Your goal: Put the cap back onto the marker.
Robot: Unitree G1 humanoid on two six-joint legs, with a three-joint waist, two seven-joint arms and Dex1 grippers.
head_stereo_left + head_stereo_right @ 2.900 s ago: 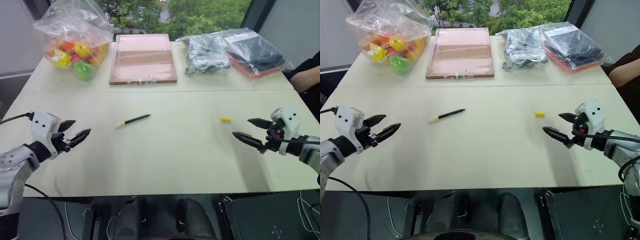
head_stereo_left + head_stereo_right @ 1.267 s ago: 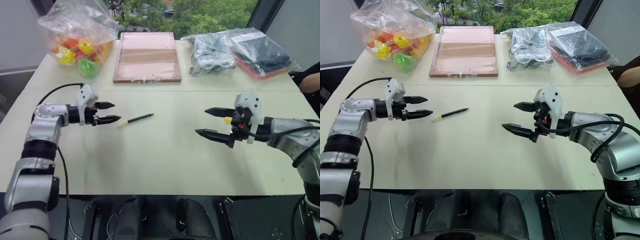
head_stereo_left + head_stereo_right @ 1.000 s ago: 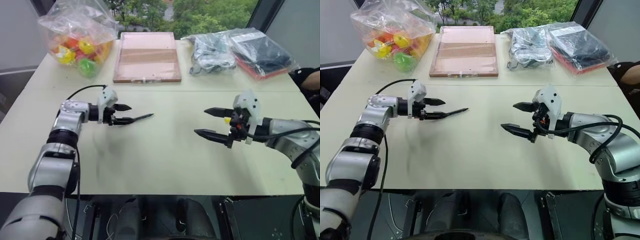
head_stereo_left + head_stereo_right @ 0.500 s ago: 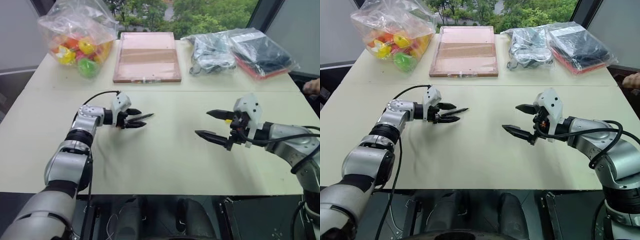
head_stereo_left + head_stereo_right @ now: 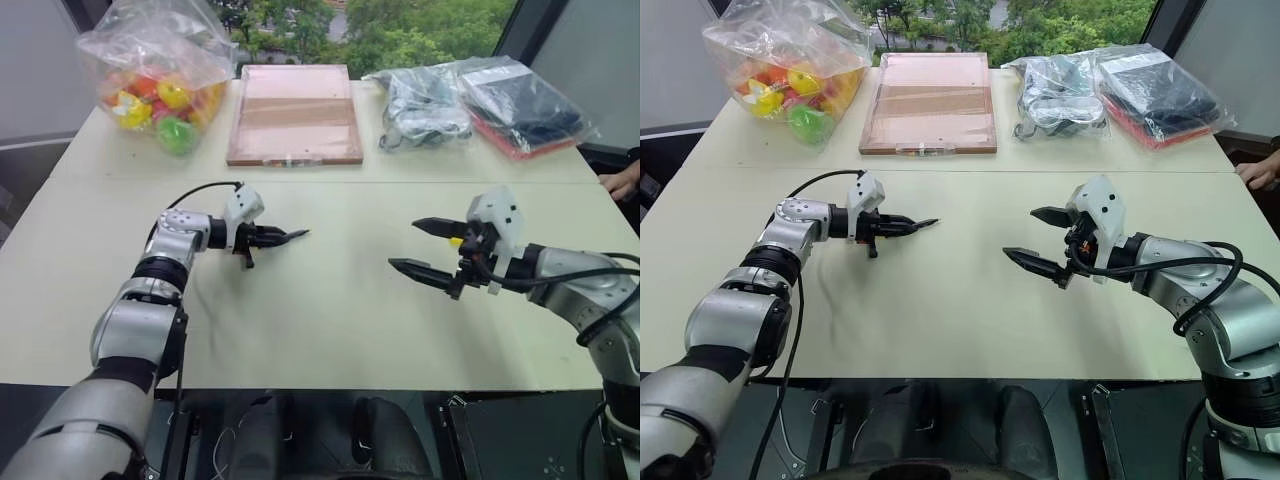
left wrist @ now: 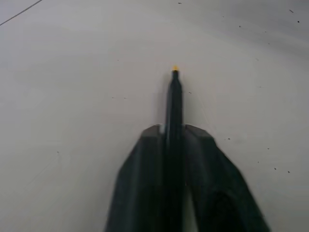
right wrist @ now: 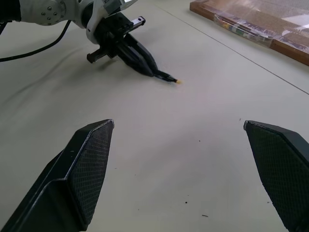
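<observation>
Left tool is clamping tight on the marker, whose tip is poking out past the fingers, low over the tabletop. Right tool is hanging wide open and holding nothing, off to the marker's right. The cap is peeking out between its fingers.

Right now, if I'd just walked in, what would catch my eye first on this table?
Probably the left gripper, shut on the marker near the middle of the pale table. Across from it the right gripper hangs wide open, the yellow cap just behind it. A bag of bright toys sits at the far left corner.
</observation>
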